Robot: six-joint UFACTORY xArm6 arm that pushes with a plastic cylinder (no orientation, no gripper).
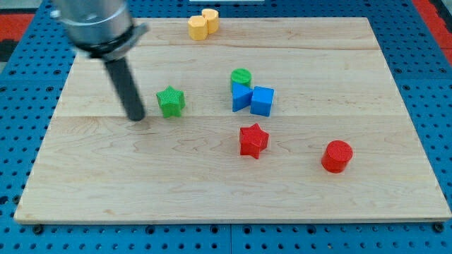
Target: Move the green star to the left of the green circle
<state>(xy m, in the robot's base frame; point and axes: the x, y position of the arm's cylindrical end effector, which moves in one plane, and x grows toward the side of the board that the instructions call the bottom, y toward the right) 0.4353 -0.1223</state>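
Currently we're seeing my tip (136, 117) sitting bare, holding nothing, just left of the green star (170, 101) at frame centre-left; star lying flat, no long axis, green circle (241, 76) well right.

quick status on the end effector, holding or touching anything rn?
My tip: no gripper, just the rod, holding nothing. It sits on the board at the view's left of the green star, a small gap between them, not touching.

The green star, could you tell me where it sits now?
The green star lies left of centre in the camera view, between my tip to its left and the green circle up-right.
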